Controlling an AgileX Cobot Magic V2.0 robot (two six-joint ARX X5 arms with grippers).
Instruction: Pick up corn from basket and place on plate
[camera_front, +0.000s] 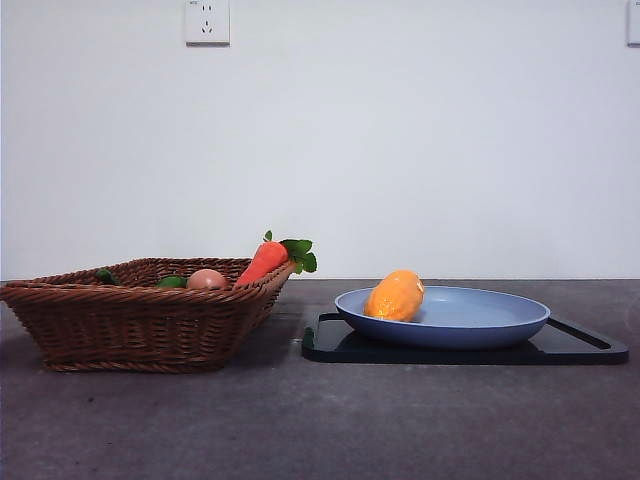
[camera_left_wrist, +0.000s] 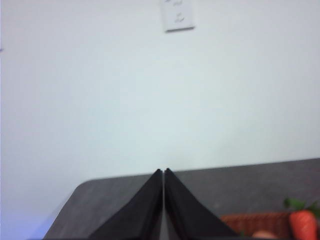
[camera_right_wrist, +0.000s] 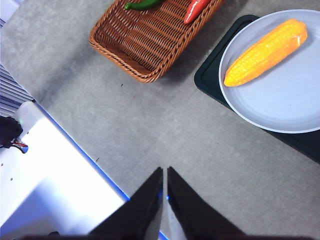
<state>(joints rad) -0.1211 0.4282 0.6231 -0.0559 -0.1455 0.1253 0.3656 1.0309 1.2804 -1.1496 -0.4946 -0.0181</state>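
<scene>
Yellow-orange corn (camera_right_wrist: 266, 51) already lies inside the light-blue plate (camera_right_wrist: 280, 110), long axis slanting toward the upper right of the right wrist frame. Right tool (camera_right_wrist: 164, 172) hangs closed and empty, nearer than the closed left tool (camera_left_wrist: 163, 172); basket (camera_front: 130, 325) sits lower left of the front frame.

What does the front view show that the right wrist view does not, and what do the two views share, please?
Only the front view shows the wall socket and the small brownish-pink round item in the basket. Only the right wrist view shows the right pincer, shut above bare table, and the corn's full length. Both show basket, carrot, corn lying on the blue plate, and the black tray beneath it.
</scene>
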